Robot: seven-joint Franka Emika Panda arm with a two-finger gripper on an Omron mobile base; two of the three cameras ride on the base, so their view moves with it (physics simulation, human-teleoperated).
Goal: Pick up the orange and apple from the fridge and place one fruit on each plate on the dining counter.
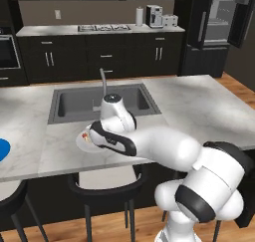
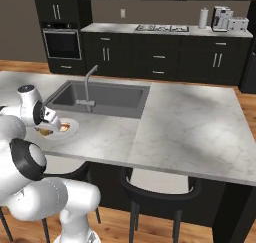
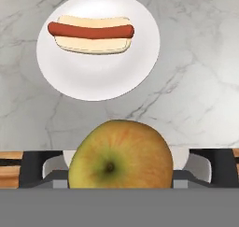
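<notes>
The apple (image 3: 120,156), yellow-green with an orange-red blush, sits between my fingers, and my gripper (image 3: 119,171) is shut on it. Below it on the dining counter (image 3: 200,81) lies the white plate (image 3: 93,76), which carries a hot dog (image 3: 91,33). In the left base view my gripper (image 1: 93,136) hangs over the white plate (image 1: 80,143) at the counter's front, in front of the sink. The blue plate (image 1: 2,149) shows at the far left edge. The fridge (image 1: 219,17) stands open at the back right. The orange is out of view.
An inset sink (image 1: 99,102) with a tap (image 1: 103,81) lies just behind the white plate. Black stools (image 1: 102,186) stand under the counter's front edge. Dark wall cabinets (image 2: 160,52) with a stove top and oven line the back wall.
</notes>
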